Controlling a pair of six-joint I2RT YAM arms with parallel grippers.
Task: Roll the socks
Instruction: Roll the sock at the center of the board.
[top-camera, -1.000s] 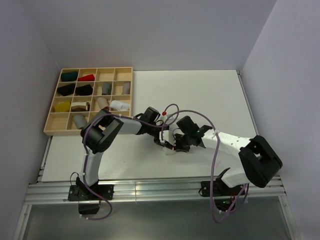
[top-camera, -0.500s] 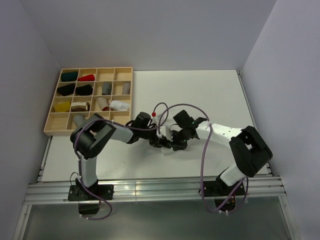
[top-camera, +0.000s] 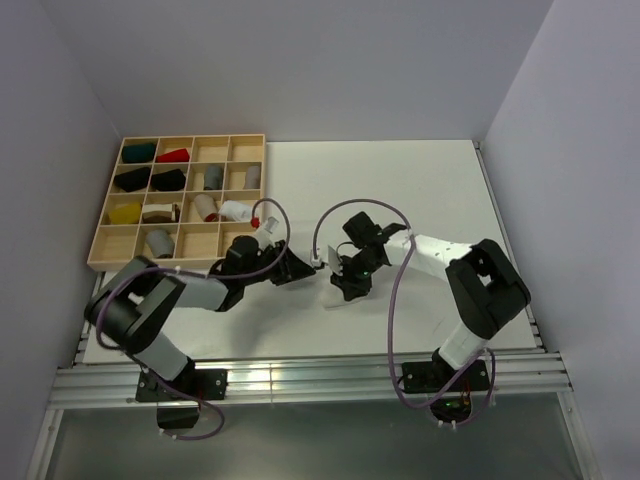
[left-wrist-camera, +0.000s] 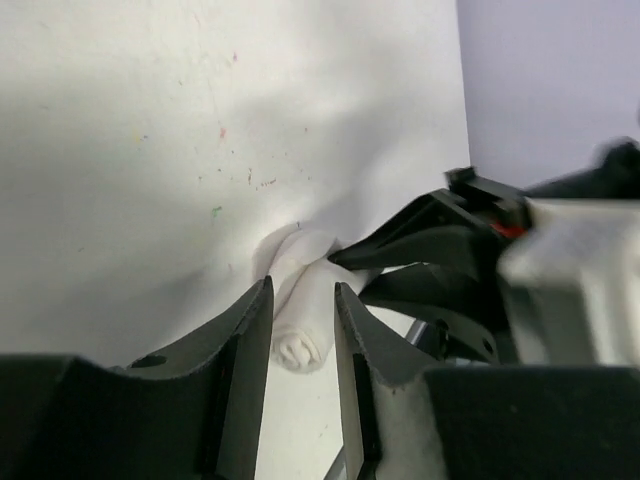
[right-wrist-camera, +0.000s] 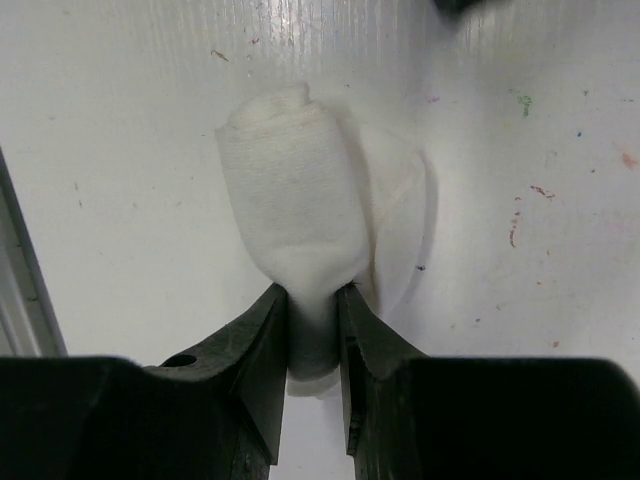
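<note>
We saw L claw (left-wrist-camera: 303, 300) backed off since a sec ago, narrowly open, empty; R claw (right-wrist-camera: 313, 305) alone pinched the rolled sock (right-wrist-camera: 290, 190) ahead. Roll prob. done.

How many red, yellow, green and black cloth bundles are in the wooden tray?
Red bundle: 1
Yellow bundle: 1
Green bundle: 1
Black bundles: 2
Total: 5

L tool (left-wrist-camera: 302, 300) ajar, R tool (right-wrist-camera: 313, 300) tight
</note>
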